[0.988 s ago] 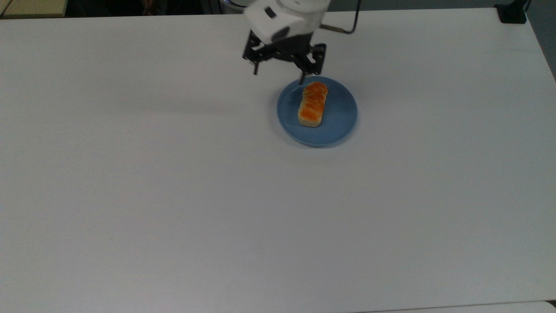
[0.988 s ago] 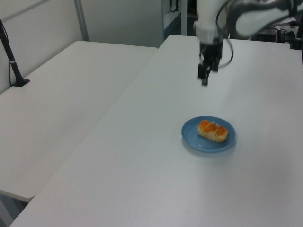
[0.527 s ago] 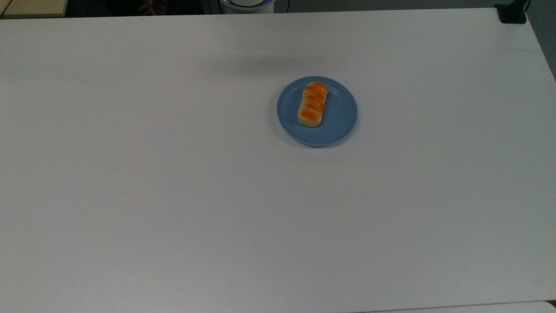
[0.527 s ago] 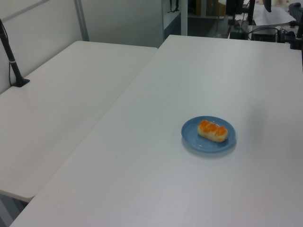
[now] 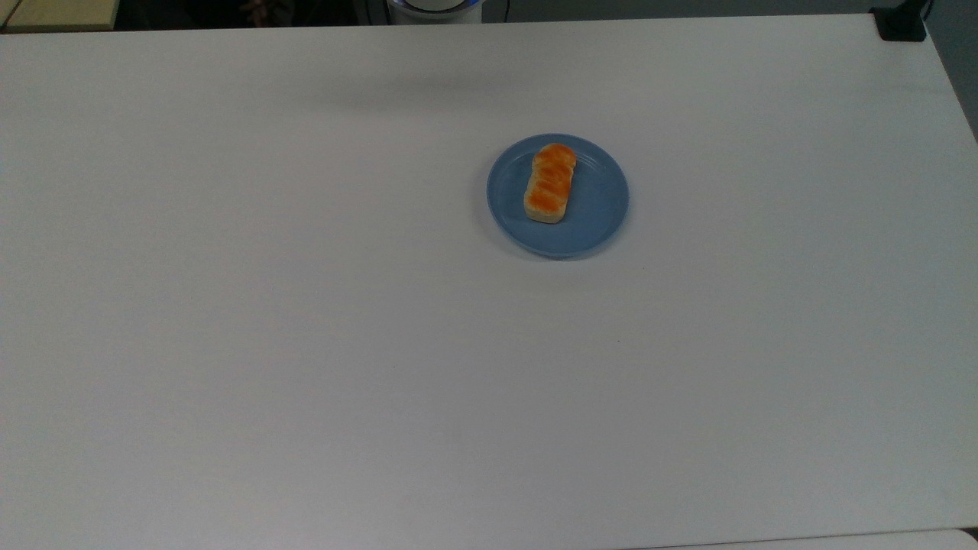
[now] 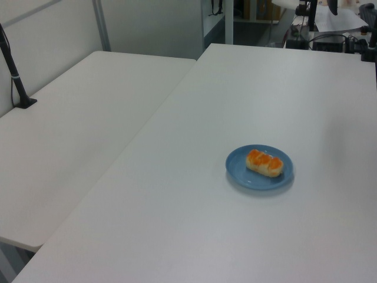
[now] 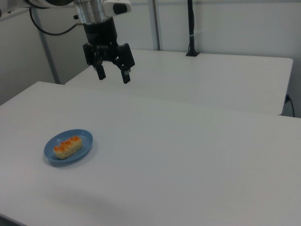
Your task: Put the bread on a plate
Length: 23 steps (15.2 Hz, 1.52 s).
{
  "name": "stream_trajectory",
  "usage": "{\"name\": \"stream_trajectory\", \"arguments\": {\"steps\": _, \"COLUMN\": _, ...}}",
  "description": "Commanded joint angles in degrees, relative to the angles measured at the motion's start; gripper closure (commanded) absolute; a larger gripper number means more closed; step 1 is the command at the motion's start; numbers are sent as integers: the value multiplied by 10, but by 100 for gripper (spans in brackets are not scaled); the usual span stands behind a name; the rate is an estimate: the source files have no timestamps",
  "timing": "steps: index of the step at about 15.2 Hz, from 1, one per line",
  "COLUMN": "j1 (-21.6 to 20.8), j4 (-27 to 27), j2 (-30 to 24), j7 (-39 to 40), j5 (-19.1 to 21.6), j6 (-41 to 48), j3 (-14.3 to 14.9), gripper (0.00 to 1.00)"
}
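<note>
White tabletop (image 5: 306,344) fills the foreground, bare and matte across the whole near stretch in the top view. Further in, here's the blue plate (image 5: 558,195), sitting flat on the table, a little toward the top view's right of centre, and the bread (image 5: 550,183) is lying on it, glossy orange-brown top up, pale sides showing. The loaf runs lengthwise away from the camera in the top view, set slightly toward the top view's left of the plate's middle, with blue rim showing all the way round it. From the left view the plate (image 6: 260,167) sits toward the left view's right on the table, bread (image 6: 264,163) lying crosswise on it. In the right view the plate (image 7: 68,145) is low at the right view's left, loaf (image 7: 67,146) resting inside the rim. Beyond that, the gripper (image 7: 112,73) hangs high in the air, well apart from plate and bread, fingers pointing down and spread wide with nothing between them. Behind it a second white table (image 7: 211,75) stretches off, a black pole (image 7: 190,28) standing at its far edge.
</note>
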<state>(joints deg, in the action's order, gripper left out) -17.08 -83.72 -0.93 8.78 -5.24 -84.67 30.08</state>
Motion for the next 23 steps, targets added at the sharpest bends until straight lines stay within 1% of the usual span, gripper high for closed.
{"name": "stream_trajectory", "arguments": {"steps": 1, "j1": 18, "j4": 4, "j2": 4, "j7": 14, "j5": 15, "j6": 5, "j3": 8, "gripper": 0}}
{"name": "stream_trajectory", "arguments": {"steps": 2, "j1": 68, "j4": 4, "j2": 8, "j7": 26, "j5": 34, "j6": 1, "j3": -28, "gripper": 0}}
{"name": "stream_trajectory", "arguments": {"steps": 3, "j1": 127, "j4": 4, "j2": 5, "j7": 35, "j5": 50, "j6": -5, "j3": -87, "gripper": 0}}
{"name": "stream_trajectory", "arguments": {"steps": 4, "j1": 169, "j4": 4, "j2": 1, "j7": 40, "j5": 54, "j6": -9, "j3": -126, "gripper": 0}}
{"name": "stream_trajectory", "arguments": {"steps": 5, "j1": 174, "j4": 4, "j2": -1, "j7": 37, "j5": 53, "j6": -11, "j3": -140, "gripper": 0}}
{"name": "stream_trajectory", "arguments": {"steps": 16, "j1": 172, "j4": 3, "j2": -1, "j7": 33, "j5": 60, "j6": -12, "j3": -140, "gripper": 0}}
{"name": "stream_trajectory", "arguments": {"steps": 18, "j1": 168, "j4": 0, "j2": 2, "j7": 30, "j5": 61, "j6": -44, "j3": -141, "gripper": 1}}
{"name": "stream_trajectory", "arguments": {"steps": 19, "j1": 167, "j4": -4, "j2": 2, "j7": 20, "j5": 60, "j6": -65, "j3": -145, "gripper": 2}}
{"name": "stream_trajectory", "arguments": {"steps": 20, "j1": 166, "j4": -13, "j2": 4, "j7": -40, "j5": 61, "j6": -80, "j3": -151, "gripper": 3}}
{"name": "stream_trajectory", "arguments": {"steps": 21, "j1": 161, "j4": -15, "j2": 5, "j7": -70, "j5": 60, "j6": -90, "j3": -163, "gripper": 4}}
{"name": "stream_trajectory", "arguments": {"steps": 22, "j1": 164, "j4": -19, "j2": 6, "j7": -84, "j5": 59, "j6": -100, "j3": -175, "gripper": 4}}
{"name": "stream_trajectory", "arguments": {"steps": 23, "j1": 165, "j4": -24, "j2": 7, "j7": -81, "j5": 59, "j6": -102, "j3": -183, "gripper": 4}}
